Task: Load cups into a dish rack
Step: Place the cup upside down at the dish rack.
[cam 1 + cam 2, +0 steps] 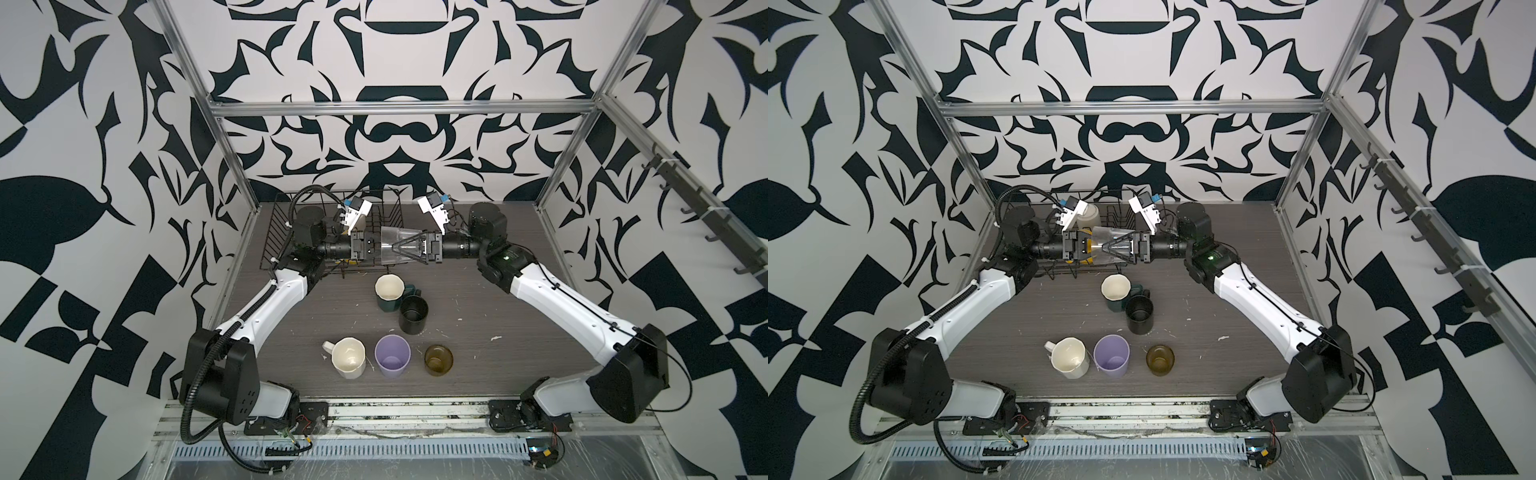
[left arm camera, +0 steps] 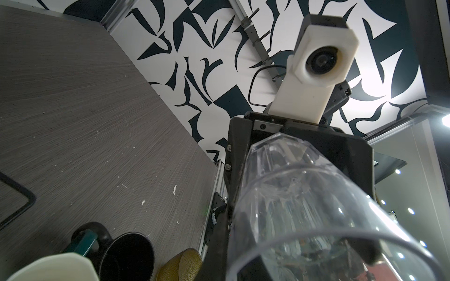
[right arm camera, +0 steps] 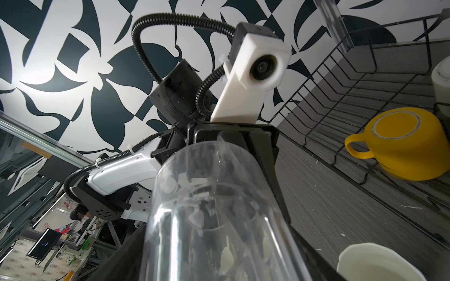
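Clear glass [image 1: 388,237] aloft, lying sideways between both arms, over edge of dish rack [image 1: 274,224], well off desk [image 1: 498,332]. Left pincer [image 1: 379,248] together at mouth end; I judge it nips rim wall, contact hidden. Right pincer [image 1: 395,248] spread wide, fingers straddling body, seemingly clamped. Handover, I reckon. My plan: confirm right grip snug, squeeze gently, wall slick; only then free left. Turn mouth down, lower beside upturned yellow mug [image 3: 401,146], clear of dividers.
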Tool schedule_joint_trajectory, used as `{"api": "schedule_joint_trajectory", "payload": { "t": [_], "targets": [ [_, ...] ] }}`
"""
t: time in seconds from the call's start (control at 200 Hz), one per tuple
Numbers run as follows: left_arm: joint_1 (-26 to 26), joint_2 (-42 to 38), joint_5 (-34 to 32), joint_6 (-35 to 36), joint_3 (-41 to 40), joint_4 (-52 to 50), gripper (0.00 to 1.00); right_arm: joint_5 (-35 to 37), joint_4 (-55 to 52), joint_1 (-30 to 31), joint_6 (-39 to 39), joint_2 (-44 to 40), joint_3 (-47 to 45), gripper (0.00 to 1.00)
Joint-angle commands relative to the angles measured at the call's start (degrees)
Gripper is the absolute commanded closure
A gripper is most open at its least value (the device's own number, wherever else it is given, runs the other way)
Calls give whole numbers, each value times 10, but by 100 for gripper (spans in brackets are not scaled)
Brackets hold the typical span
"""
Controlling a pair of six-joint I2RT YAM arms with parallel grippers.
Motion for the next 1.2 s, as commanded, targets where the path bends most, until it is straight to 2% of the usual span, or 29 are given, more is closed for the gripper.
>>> {"api": "schedule_joint_trajectory", "payload": {
  "t": [0.0,0.07,0.185,0.335,0.41,0.5,0.63,0.68,0.69,0.77,0.885,1.105,1.195],
  "targets": [
    [0,-11,-33,22,25,-22,94,70,-59,-2,-15,-15,29,95],
    [0,-10,-37,26,26,-29,91,75,-63,-2,-15,-17,33,97],
    [1,-13,-46,32,27,-34,80,90,-72,-3,-14,-21,39,100],
    [1,-16,-51,39,31,-48,54,106,-75,-5,-9,-29,39,100],
    [3,-17,-55,48,34,-60,49,114,-79,-8,-8,-32,39,100],
    [5,-22,-69,62,36,-84,33,120,-92,-15,-12,-34,43,100],
    [15,-37,-116,106,39,-147,18,132,-128,-28,-32,-44,57,100],
    [20,-45,-139,123,40,-176,16,143,-154,-31,-52,-47,68,100],
    [22,-47,-144,125,41,-180,13,146,-162,-31,-57,-48,71,100],
    [34,-61,-196,151,44,-228,5,169,-207,-32,-90,-48,92,100],
    [57,-94,-293,185,55,-306,2,204,-268,-33,-131,-36,132,100],
    [78,-166,-598,261,53,-404,1,270,-359,-33,-188,24,209,100],
    [87,-195,-669,277,41,-409,1,300,-386,-33,-213,56,247,100]
  ]
}}
